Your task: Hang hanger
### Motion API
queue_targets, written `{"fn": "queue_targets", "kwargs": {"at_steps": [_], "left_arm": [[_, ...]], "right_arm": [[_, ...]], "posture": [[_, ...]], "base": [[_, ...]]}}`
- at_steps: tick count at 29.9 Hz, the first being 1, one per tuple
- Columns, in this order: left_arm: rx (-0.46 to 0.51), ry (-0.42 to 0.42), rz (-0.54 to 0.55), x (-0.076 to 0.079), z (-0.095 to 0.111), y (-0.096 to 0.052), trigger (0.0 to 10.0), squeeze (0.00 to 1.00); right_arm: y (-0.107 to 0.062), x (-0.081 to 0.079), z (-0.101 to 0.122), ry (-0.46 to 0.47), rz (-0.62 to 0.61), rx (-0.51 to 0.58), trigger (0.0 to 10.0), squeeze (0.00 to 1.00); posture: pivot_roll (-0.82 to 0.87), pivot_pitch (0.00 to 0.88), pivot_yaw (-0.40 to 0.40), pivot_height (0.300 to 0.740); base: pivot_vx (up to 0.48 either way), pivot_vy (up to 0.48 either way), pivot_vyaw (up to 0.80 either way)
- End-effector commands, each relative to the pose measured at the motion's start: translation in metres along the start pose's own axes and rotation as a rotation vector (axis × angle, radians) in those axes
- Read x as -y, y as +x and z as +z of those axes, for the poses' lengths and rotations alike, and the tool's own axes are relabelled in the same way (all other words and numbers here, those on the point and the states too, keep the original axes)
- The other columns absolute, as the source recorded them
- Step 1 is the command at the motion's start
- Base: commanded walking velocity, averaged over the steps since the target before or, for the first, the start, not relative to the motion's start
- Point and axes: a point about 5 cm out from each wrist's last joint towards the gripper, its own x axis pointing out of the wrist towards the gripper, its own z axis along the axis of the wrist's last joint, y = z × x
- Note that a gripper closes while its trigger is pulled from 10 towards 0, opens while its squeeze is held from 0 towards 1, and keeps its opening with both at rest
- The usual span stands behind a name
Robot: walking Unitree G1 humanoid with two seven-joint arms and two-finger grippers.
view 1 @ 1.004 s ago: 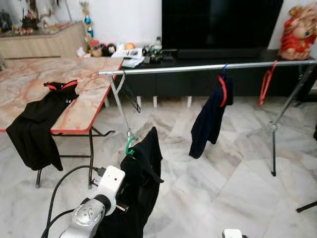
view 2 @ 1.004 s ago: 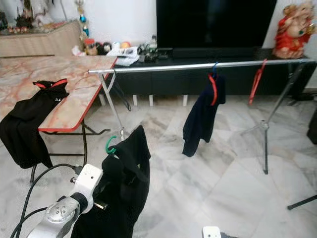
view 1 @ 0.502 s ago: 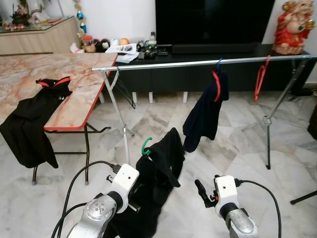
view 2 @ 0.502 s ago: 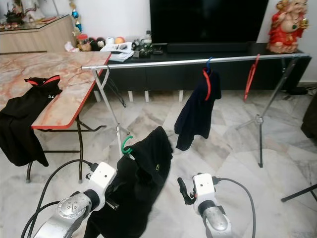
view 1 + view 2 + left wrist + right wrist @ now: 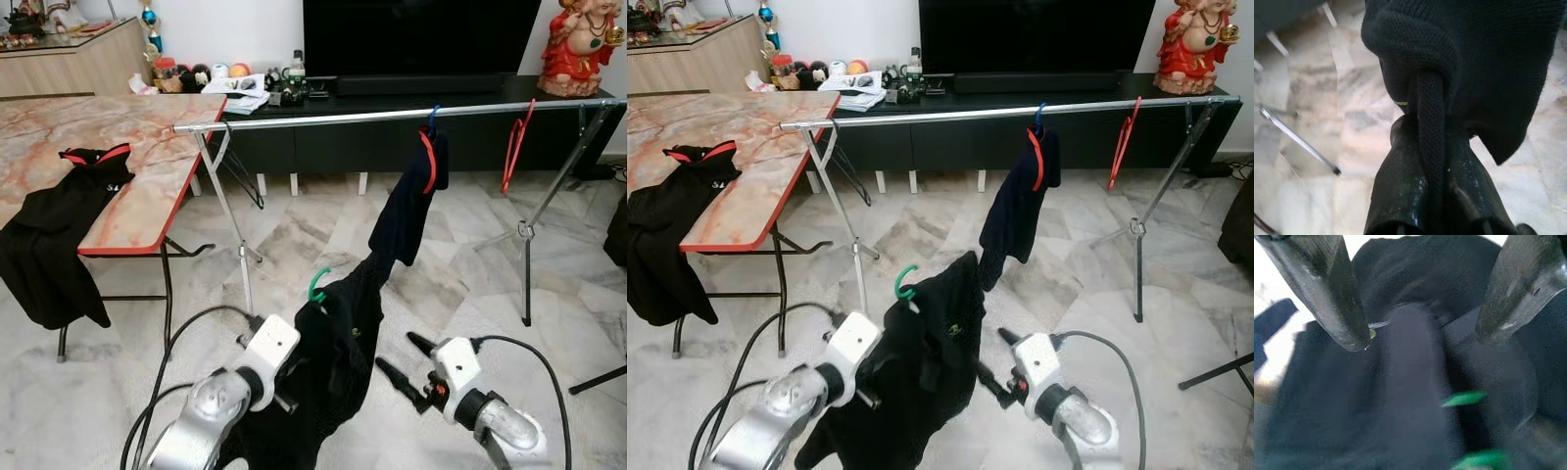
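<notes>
Raised closer to the black-draped green hanger (image 5: 317, 286) clamped by left fingers (image 5: 1400, 196), right gripper (image 5: 407, 357) gapes.

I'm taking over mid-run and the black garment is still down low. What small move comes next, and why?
Probably raise the left gripper toward the rail. It is shut on the black garment, whose green hanger hook sits well below the rail, with free bar left of the hung navy garment. The right gripper, open, points at the cloth and could steady it.
</notes>
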Motion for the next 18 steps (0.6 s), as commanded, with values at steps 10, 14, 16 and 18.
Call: {"fn": "queue_targets", "kwargs": {"at_steps": [10, 14, 16, 18], "left_arm": [[0.05, 0.03, -0.052, 0.002, 0.021, 0.006, 10.0, 0.0], [0.047, 0.03, -0.048, 0.003, 0.02, 0.004, 10.0, 0.0], [0.046, 0.03, -0.048, 0.005, 0.019, 0.004, 10.0, 0.0], [0.047, 0.029, -0.049, 0.006, 0.02, 0.003, 10.0, 0.0]], "right_arm": [[0.032, 0.007, 0.027, -0.069, -0.116, 0.014, 10.0, 0.0], [0.036, 0.004, 0.026, -0.045, -0.136, 0.019, 10.0, 0.0], [0.04, -0.002, 0.024, -0.039, -0.101, 0.009, 10.0, 0.0], [0.042, -0.005, 0.023, -0.032, -0.091, -0.003, 10.0, 0.65]], "posture": [[0.12, 0.0, 0.006, 0.74], [0.14, 0.0, -0.002, 0.74], [0.15, 0.0, -0.008, 0.74], [0.15, 0.0, -0.008, 0.74]], "base": [[0.0, 0.0, 0.0], [0.0, 0.0, 0.0], [0.0, 0.0, 0.0], [0.0, 0.0, 0.0]]}}
